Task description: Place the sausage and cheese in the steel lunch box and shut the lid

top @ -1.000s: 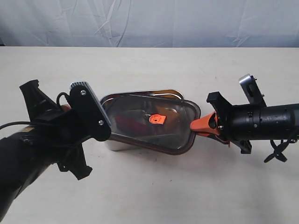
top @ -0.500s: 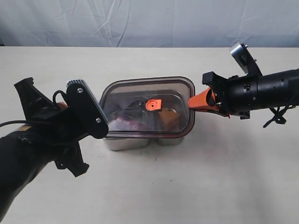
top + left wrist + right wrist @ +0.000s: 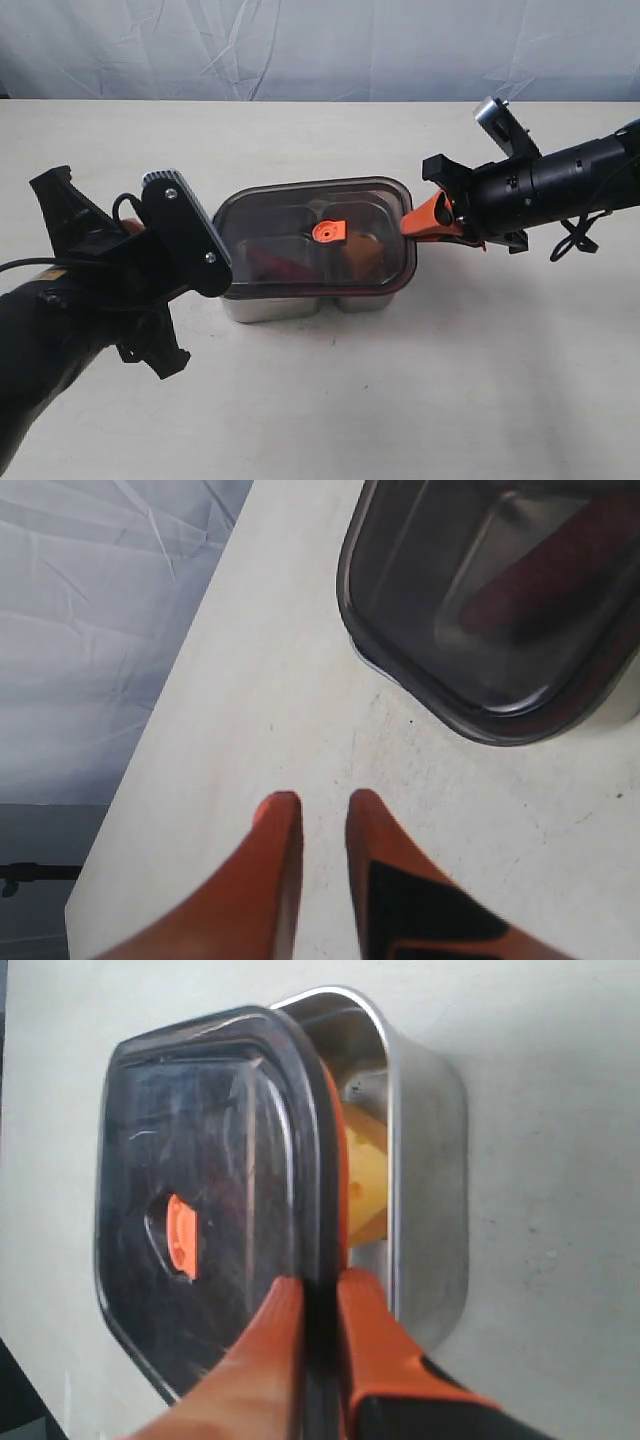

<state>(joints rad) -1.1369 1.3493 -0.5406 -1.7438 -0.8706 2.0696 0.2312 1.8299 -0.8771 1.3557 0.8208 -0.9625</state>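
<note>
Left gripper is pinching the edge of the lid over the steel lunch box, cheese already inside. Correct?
Wrong arm. The right gripper pinches the edge of the lid over the steel lunch box, cheese inside; the right wrist view shows it. The left gripper holds nothing.

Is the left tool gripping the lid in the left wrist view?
No, the left tool is empty over the table, apart from the lid.

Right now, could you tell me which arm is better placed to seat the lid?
The right. The right gripper pinches the lid at its edge, that end raised off the steel lunch box with the cheese showing beneath. The left gripper hangs empty beside the box.
</note>
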